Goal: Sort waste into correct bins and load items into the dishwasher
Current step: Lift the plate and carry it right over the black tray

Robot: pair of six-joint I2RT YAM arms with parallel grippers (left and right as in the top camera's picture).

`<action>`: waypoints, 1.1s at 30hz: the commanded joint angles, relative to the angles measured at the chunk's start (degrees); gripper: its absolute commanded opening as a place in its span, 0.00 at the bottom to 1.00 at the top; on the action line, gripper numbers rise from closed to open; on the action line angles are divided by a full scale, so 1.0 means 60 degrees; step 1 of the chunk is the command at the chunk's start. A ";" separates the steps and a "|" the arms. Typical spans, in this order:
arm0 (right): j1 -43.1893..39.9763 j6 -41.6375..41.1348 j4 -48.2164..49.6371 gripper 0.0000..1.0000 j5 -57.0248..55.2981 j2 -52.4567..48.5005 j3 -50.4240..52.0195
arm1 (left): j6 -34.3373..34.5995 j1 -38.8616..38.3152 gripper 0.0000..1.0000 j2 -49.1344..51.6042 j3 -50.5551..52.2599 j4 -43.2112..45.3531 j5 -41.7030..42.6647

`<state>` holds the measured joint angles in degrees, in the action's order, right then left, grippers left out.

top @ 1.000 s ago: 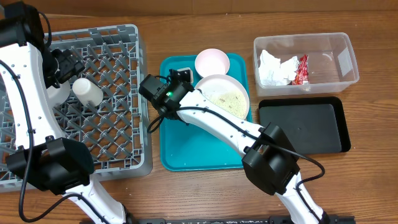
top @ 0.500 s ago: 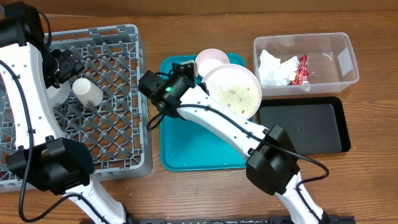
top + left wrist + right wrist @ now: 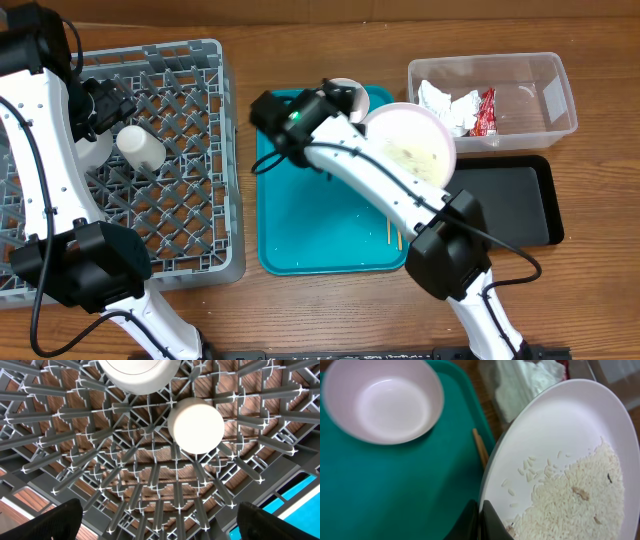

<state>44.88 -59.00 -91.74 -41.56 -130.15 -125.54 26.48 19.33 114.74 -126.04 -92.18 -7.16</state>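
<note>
Gripping the plate [image 3: 415,150] by its rim, the right gripper [image 3: 480,519] has both jaws pinched tight on the edge, seen at the bottom of the right wrist view; plate is pale pink-white, round, shallow, smooth and glossy, held at a tilt; from overhead it sits over the right edge of the teal tray [image 3: 310,230], just beside the clear tub [image 3: 540,100] and above a corner of the black tray [image 3: 510,205]; rice scraps [image 3: 580,500] are heaped on the plate's lower right part, whitish, with a few loose grains toward the middle and a couple of brownish bits; tub holds the crumpled white napkin [image 3: 445,108] and the red wrapper [image 3: 486,112] side by side in its left half; pink-white bowl [image 3: 382,400] stands upright at the teal tray's far edge, inside looks clean; chopsticks [image 3: 391,232] lie on the teal tray near its right edge, partly hidden by the arm; grey dish rack [image 3: 190,200] is at the left, open lattice floor; white cup [image 3: 196,426] stands in it, seen end-on as a plain white disc; a pale round dish [image 3: 139,372] is just beside the cup, cut off by the frame's top; left gripper [image 3: 160,522] hangs over the rack, jaws spread wide, holding nothing, black fingertips [image 3: 50,520] in the bottom corners.
</note>
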 commanded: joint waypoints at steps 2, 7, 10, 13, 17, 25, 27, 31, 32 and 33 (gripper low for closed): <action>-0.0514 -0.0987 -0.0280 0.04 -0.0382 0.0131 -0.0306 | 0.0091 -0.0029 1.00 -0.0251 0.0033 -0.0018 -0.0153; -0.0962 -0.1887 -0.0557 0.04 -0.0215 0.0382 -0.0306 | 0.0091 -0.0029 1.00 -0.0251 0.0033 -0.0018 -0.0153; -0.1308 -0.2146 -0.0634 0.04 -0.0058 0.0474 -0.0306 | 0.0091 -0.0029 1.00 -0.0251 0.0033 -0.0018 -0.0153; -0.1778 -0.2368 -0.0732 0.04 0.0284 0.0495 -0.0306 | 0.0091 -0.0029 1.00 -0.0251 0.0033 -0.0018 -0.0153; -0.2477 -0.2470 -0.0801 0.04 0.0845 0.0495 -0.0306 | 0.0091 -0.0029 1.00 -0.0251 0.0033 -0.0018 -0.0153; -0.3730 -0.2535 -0.0678 0.04 0.1566 0.0867 -0.0306 | 0.0091 -0.0029 1.00 -0.0251 0.0033 -0.0018 -0.0153; -0.3956 -0.2532 -0.0535 0.04 0.1902 0.1027 -0.0306 | 0.0091 -0.0029 1.00 -0.0251 0.0033 -0.0018 -0.0153; -0.4448 -0.2524 -0.0299 0.04 0.2506 0.1311 -0.0306 | 0.0091 -0.0029 1.00 -0.0251 0.0033 -0.0018 -0.0153; -0.4550 -0.2473 -0.0251 0.04 0.2616 0.1351 -0.0306 | 0.0091 -0.0029 1.00 -0.0251 0.0033 -0.0018 -0.0153; -0.4663 -0.2401 -0.0182 0.04 0.2728 0.1402 -0.0306 | 0.0091 -0.0029 1.00 -0.0251 0.0033 -0.0018 -0.0153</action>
<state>18.92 -73.69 -93.36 -27.92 -125.82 -125.58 26.48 19.33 114.74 -126.04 -92.18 -7.16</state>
